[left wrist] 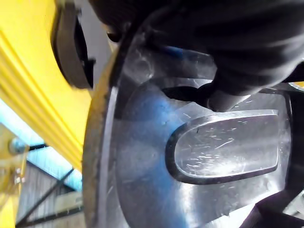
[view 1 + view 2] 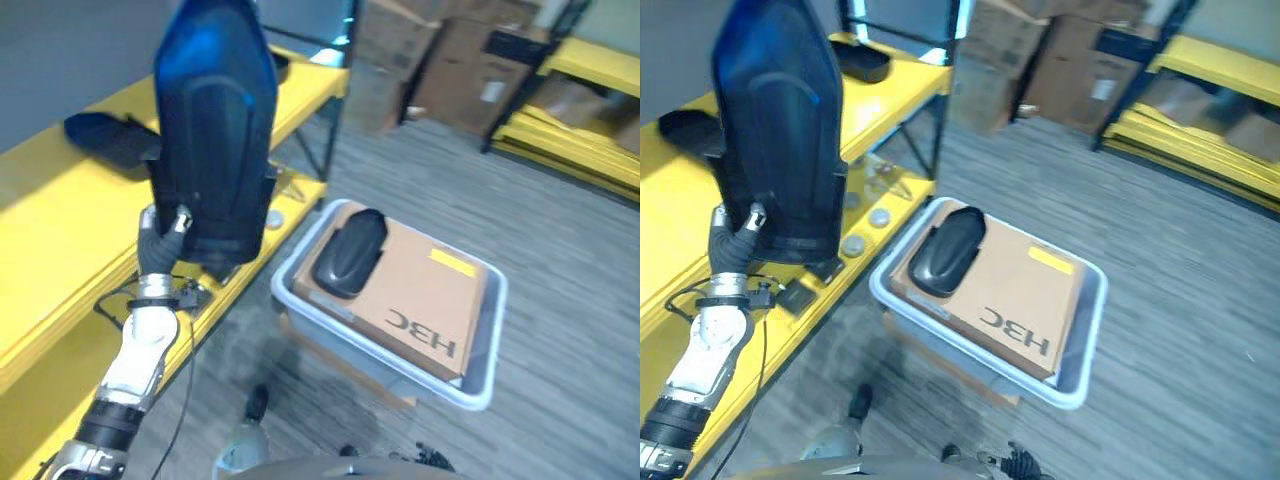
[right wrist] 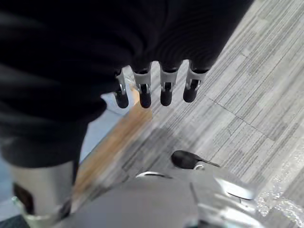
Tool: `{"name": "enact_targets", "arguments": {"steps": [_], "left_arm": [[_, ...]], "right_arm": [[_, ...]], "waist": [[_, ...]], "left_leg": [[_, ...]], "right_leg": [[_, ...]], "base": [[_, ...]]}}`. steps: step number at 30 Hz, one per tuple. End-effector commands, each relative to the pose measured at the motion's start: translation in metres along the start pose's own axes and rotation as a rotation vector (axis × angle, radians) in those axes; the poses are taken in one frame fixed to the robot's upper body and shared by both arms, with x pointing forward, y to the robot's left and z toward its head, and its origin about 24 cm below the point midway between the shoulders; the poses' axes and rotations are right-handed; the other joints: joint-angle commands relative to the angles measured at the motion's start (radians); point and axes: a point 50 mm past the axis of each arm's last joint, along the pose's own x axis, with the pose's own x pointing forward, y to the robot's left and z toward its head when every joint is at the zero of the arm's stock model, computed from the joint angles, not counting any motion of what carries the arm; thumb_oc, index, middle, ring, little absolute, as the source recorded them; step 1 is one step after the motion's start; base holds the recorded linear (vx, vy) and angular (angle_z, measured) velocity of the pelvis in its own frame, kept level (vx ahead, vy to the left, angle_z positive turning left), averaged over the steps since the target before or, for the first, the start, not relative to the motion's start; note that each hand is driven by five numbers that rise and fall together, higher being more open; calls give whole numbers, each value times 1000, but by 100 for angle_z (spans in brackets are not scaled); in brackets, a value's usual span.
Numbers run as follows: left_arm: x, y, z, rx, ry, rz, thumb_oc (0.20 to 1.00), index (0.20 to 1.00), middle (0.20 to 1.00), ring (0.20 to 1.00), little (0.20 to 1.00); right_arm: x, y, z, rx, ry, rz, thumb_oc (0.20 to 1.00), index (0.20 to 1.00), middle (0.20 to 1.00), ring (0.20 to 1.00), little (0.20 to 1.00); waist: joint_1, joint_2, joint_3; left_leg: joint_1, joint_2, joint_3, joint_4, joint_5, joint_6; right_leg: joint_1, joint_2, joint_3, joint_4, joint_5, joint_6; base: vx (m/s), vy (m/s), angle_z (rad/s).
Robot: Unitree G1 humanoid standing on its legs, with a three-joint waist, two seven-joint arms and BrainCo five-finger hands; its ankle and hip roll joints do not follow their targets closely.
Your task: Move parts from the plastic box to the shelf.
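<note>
A large dark shell-shaped part (image 2: 213,130) is held upright by the left hand (image 2: 160,238), whose fingers are curled round its lower edge, over the front edge of the yellow shelf (image 2: 60,240). In the left wrist view the part's glossy scratched surface (image 1: 190,156) is seen from very close; the fingers themselves are largely hidden behind it. A second dark part (image 2: 112,138) lies on the shelf board toward its rear edge, and a third (image 2: 862,64) at the far end. A smaller dark part (image 2: 350,252) rests on a cardboard box (image 2: 420,300) inside the grey plastic box (image 2: 480,385) on the floor. Print is visible on the cardboard, alongside a yellow label (image 2: 452,262) too small to make out. The right hand (image 3: 156,90) hangs over the floor with fingers straight and empty.
</note>
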Motion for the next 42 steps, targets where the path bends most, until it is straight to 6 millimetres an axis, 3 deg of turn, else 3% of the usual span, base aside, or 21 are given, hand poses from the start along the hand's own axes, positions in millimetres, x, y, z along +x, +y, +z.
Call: {"name": "enact_targets", "arguments": {"steps": [1, 2, 5, 7, 8, 11, 14, 18, 20, 23, 24, 25, 27, 29, 31, 33, 34, 36, 40, 41, 42], "left_arm": [[25, 5, 48, -7, -264, 58, 200, 200, 200, 200, 200], [24, 11, 49, -14, -251, 83, 200, 200, 200, 200, 200], [22, 13, 46, -30, -227, 52, 200, 200, 200, 200, 200], [16, 13, 40, -52, -195, 38, 200, 200, 200, 200, 200], [14, 15, 38, -54, -185, 52, 200, 200, 200, 200, 200], [12, 12, 37, -13, -178, 56, 200, 200, 200, 200, 200], [11, 9, 43, 10, -178, 2, 200, 200, 200, 200, 200], [7, 12, 44, 1, -187, -38, 200, 200, 200, 200, 200], [8, 13, 47, -13, -206, -74, 200, 200, 200, 200, 200], [18, 1, 50, 1, -235, -159, 200, 200, 200, 200, 200], [19, -3, 50, 5, -238, -172, 200, 200, 200, 200, 200], [21, -7, 50, 8, -238, -182, 200, 200, 200, 200, 200], [24, -14, 48, 0, -233, -197, 200, 200, 200, 200, 200], [31, -20, 51, -5, -222, -194, 200, 200, 200, 200, 200], [38, -22, 54, -21, -210, -186, 200, 200, 200, 200, 200], [39, -23, 52, -45, -185, -166, 200, 200, 200, 200, 200], [37, -21, 48, -54, -164, -148, 200, 200, 200, 200, 200], [34, -18, 41, -74, -130, -132, 200, 200, 200, 200, 200], [21, -26, 23, -142, -30, -110, 200, 200, 200, 200, 200], [20, -28, 22, -153, -21, -106, 200, 200, 200, 200, 200], [21, -30, 22, -190, -8, -103, 200, 200, 200, 200, 200]], "right_arm": [[9, -1, 19, 3, 31, 112, 1000, 1000, 1000, 1000, 1000], [9, 2, 13, -75, 103, 131, 1000, 1000, 1000, 1000, 1000], [8, -2, 2, -1, 188, 89, 1000, 1000, 1000, 1000, 1000], [8, -9, 0, 125, 211, 70, 1000, 1000, 1000, 1000, 1000], [8, -10, 2, 93, 215, 79, 1000, 1000, 1000, 1000, 1000], [6, -13, -7, -12, 324, 129, 1000, 1000, 1000, 1000, 1000], [2, -18, -20, 17, 378, 101, 1000, 1000, 1000, 1000, 1000], [7, -21, -3, 122, 275, 84, 1000, 1000, 1000, 1000, 1000], [11, -17, 14, 143, 190, 66, 1000, 1000, 1000, 1000, 1000], [14, -24, 29, 129, 109, -22, 1000, 1000, 1000, 1000, 1000], [15, -27, 33, 130, 96, -41, 1000, 1000, 1000, 1000, 1000], [16, -30, 39, 112, 68, -50, 1000, 1000, 1000, 1000, 1000], [16, -31, 43, 76, 47, -50, 1000, 1000, 1000, 1000, 1000], [16, -29, 43, 40, 35, -45, 1000, 1000, 1000, 1000, 1000], [15, -26, 37, 38, 49, -35, 1000, 1000, 1000, 1000, 1000], [14, -21, 27, 51, 83, -10, 1000, 1000, 1000, 1000, 1000], [13, -20, 23, 30, 96, 9, 1000, 1000, 1000, 1000, 1000], [11, -16, 16, 6, 113, 33, 1000, 1000, 1000, 1000, 1000], [10, -10, 10, -32, 147, 94, 1000, 1000, 1000, 1000, 1000], [10, -13, 10, -42, 156, 95, 1000, 1000, 1000, 1000, 1000], [9, -19, 7, -73, 194, 103, 1000, 1000, 1000, 1000, 1000]], "waist": [[31, 14, 28], [48, 26, 49], [50, 38, 70], [28, 44, 69], [18, 39, 68], [8, 14, 46], [29, 18, 15], [62, 32, -4], [64, 37, -17], [31, 37, -10], [20, 38, -4], [-1, 48, 7], [-32, 54, 17], [-56, 47, 18], [-94, 24, 23], [-128, 7, 34], [-128, 5, 34], [-123, 0, 26], [-123, -7, 4], [-118, -8, 14], [-103, -15, 32]], "left_leg": [[48, -10, 63, -7, -39, -28], [15, 15, 91, 1, -10, -46], [-20, 59, 237, 9, -1, -60], [-19, 115, 434, 39, 4, -66], [-8, 125, 482, 69, -3, -63], [15, 108, 581, 153, -98, -45], [42, 73, 662, 130, -129, -24], [41, 38, 625, 83, -120, -5], [48, 20, 616, 61, -124, 24], [65, -18, 596, 43, -153, 78], [76, -27, 587, 34, -159, 90], [84, -20, 589, 32, -147, 97], [112, -22, 551, 14, -141, 81], [136, -19, 522, 6, -143, 52], [184, -19, 490, -7, -183, 41], [232, -10, 455, -8, -233, 42], [234, 5, 466, -8, -232, 35], [238, 25, 467, -8, -224, 22], [256, 66, 483, 44, -208, -14], [222, 73, 484, 130, -205, -24], [102, 95, 464, 298, -144, -47]], "right_leg": [[-70, 5, -38, 162, -74, -15], [-68, 17, -62, 184, -87, -21], [-53, 23, -139, 208, -100, -19], [-49, 5, -238, 220, -97, -15], [-51, -10, -266, 221, -95, -15], [-46, -68, -338, 195, -81, -10], [-15, -80, -424, 176, -91, -17], [-1, -81, -419, 222, -131, -20], [-15, -102, -411, 322, -156, -4], [-111, -203, -349, 619, -46, 79], [-143, -216, -315, 689, -20, 94], [-192, -194, -284, 698, 20, 83], [-234, -153, -231, 620, 26, 73], [-232, -162, -219, 393, 55, 67], [-272, -201, -166, 190, 168, 101], [-354, -255, -90, 122, 275, 140], [-322, -234, -103, 96, 242, 149], [-283, -220, -128, 56, 242, 150], [-182, -153, -128, 17, 164, 92], [-159, -145, -123, 16, 149, 78], [-124, -134, -120, 8, 128, 48]], "base": [[-85, -129, 83], [-111, -110, 83], [-67, -47, 130], [-107, 64, 212], [-123, 102, 277], [24, 97, 230], [172, 170, 158], [199, 193, 37], [201, 220, -21], [237, 222, -4], [178, 135, 14], [96, 5, 15], [137, -147, 24], [210, -301, 45], [243, -440, 37], [237, -467, 25], [133, -320, 65], [91, -342, 86], [136, -338, 38], [15, -161, 4], [2, -148, 3]]}}
